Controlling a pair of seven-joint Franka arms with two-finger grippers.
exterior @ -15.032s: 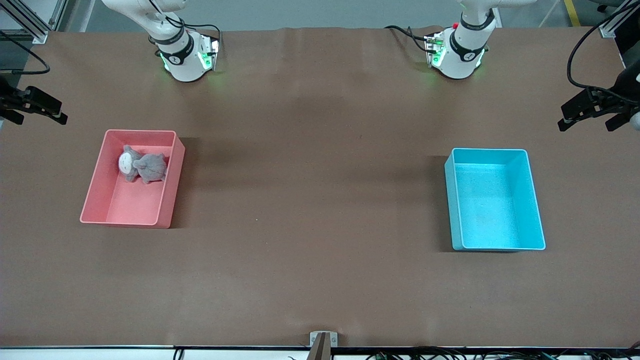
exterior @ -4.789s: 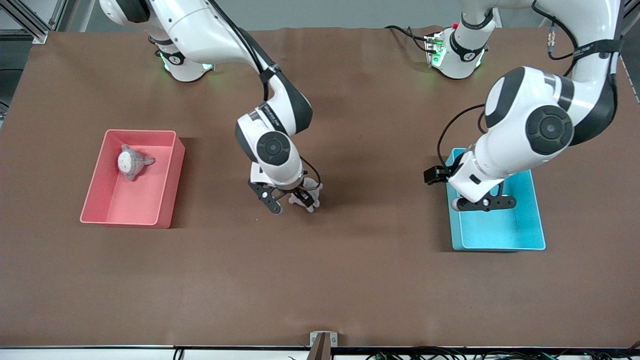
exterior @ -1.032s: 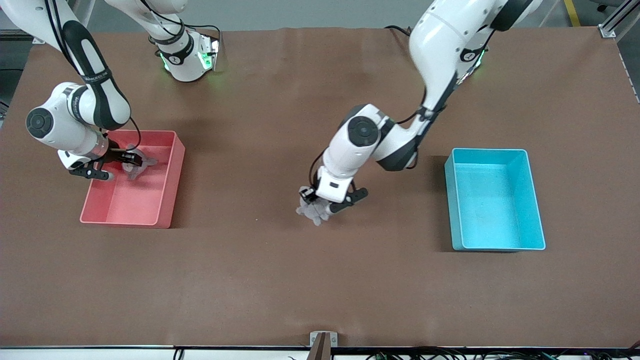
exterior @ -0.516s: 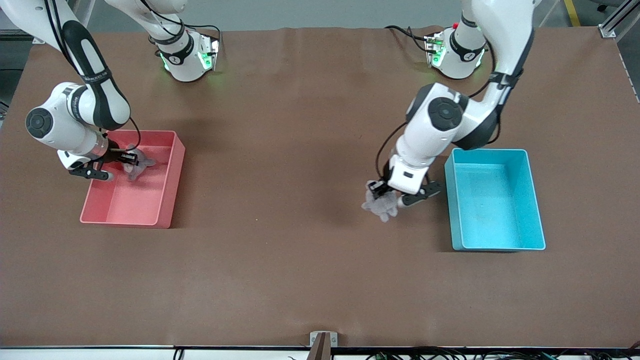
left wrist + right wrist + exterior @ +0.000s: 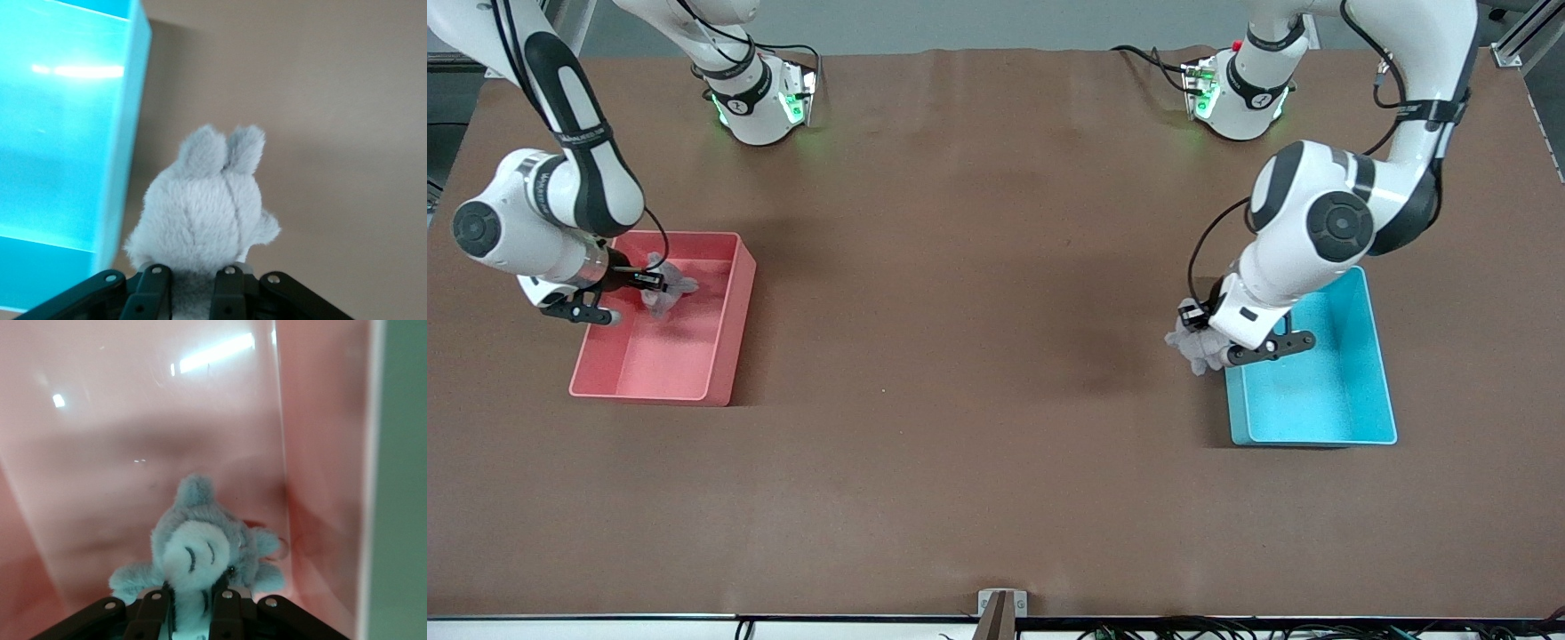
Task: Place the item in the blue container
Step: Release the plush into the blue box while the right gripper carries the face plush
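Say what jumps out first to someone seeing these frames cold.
Two bright bins on the brown table: a blue container toward the left arm's end and a pink bin toward the right arm's end. The left gripper holds a grey plush toy over the blue container's rim, on its side toward the pink bin. The right gripper is shut on a second grey plush with a white face over the pink bin.

- I count two bins: one blue container (image 5: 1325,400) and one pink bin (image 5: 663,364).
- I see two grey plush toys: one plush (image 5: 1199,348) in the left gripper (image 5: 1232,345), the other plush (image 5: 665,289) in the right gripper (image 5: 618,298).
- I have two robot arms, each with one gripper.
- One brown table (image 5: 978,444) carries it all.
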